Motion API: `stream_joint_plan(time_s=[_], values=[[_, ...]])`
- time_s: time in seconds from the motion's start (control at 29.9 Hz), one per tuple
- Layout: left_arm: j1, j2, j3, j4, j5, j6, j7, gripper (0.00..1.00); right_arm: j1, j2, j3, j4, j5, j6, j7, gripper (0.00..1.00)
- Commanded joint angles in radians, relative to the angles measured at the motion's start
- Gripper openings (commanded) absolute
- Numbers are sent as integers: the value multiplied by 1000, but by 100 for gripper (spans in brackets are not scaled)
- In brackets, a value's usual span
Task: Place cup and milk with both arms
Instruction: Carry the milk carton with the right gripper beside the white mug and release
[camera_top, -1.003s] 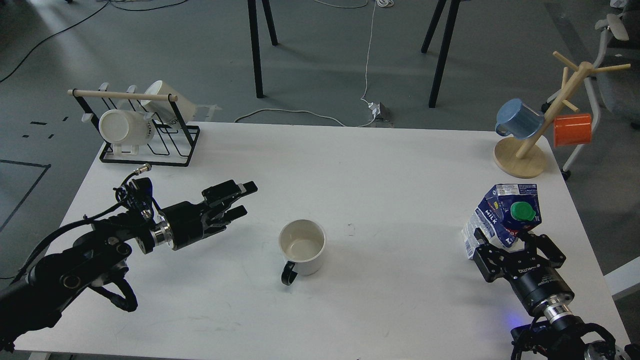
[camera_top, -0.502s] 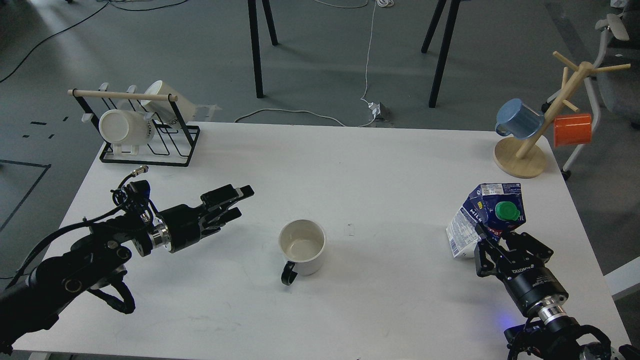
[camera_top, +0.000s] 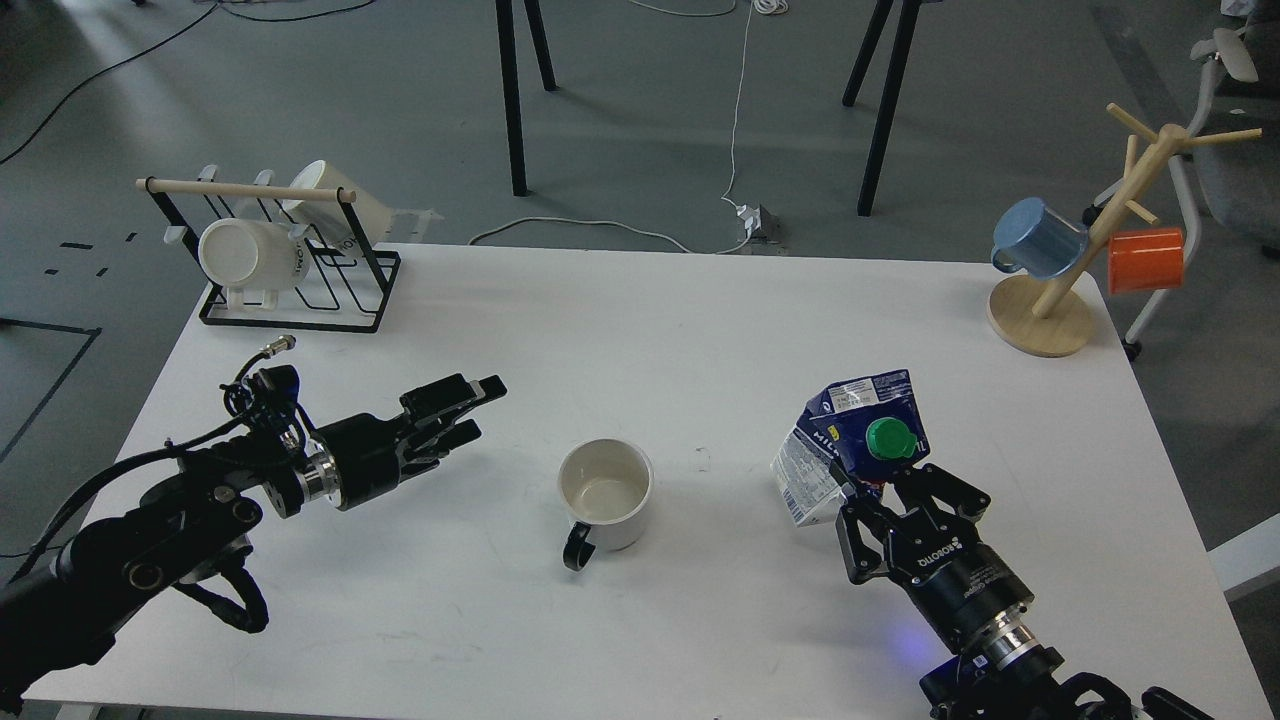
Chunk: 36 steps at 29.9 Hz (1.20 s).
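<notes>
Our right gripper (camera_top: 884, 497) is clamped on the lower part of the milk (camera_top: 850, 447), holding it tilted right of the cup (camera_top: 605, 494) (whether it is clear of the counter (camera_top: 640, 330) we cannot tell). The cup stands upright mid-counter, untouched. Our left gripper (camera_top: 465, 412), fingers wide open and empty, hovers apart from it on the left. So the milk is in hand; we judge the cup grasp and both placements remain.

right hand (camera_top: 882, 500) grips milk (camera_top: 850, 440); cup (camera_top: 604, 493) free
</notes>
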Motion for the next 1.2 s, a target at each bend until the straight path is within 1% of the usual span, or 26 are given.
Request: stream_joint_plan(time_s=[0.0, 0.47, 0.6, 0.77, 0.84, 0.9, 0.94, 0.97, 1.0, 1.17], values=[[9, 1, 0, 1, 8, 0, 0, 94, -4, 26, -30, -2, -26, 0, 1, 37], [12, 1, 0, 2, 8, 0, 0, 94, 9, 100, -56, -50, -56, 0, 0, 39], [12, 1, 0, 11, 8, 0, 0, 94, 10, 109, -56, -64, -56, 0, -2, 42], [12, 1, 0, 13, 8, 0, 0, 94, 10, 109, -54, -67, -61, 0, -2, 53], [12, 1, 0, 16, 8, 0, 0, 94, 7, 107, -54, -70, -62, 0, -2, 59], [12, 1, 0, 17, 8, 0, 0, 94, 7, 107, -54, -68, -62, 0, -2, 67], [12, 0, 0, 16, 8, 0, 0, 94, 7, 107, -54, -68, -62, 0, -2, 74], [12, 0, 0, 17, 8, 0, 0, 94, 6, 107, -53, -68, -62, 0, 0, 89], [10, 0, 0, 17, 8, 0, 0, 94, 6, 107, -53, -67, -62, 0, -2, 100], [12, 0, 0, 17, 8, 0, 0, 94, -1, 107, -53, -61, -62, 0, -2, 99]])
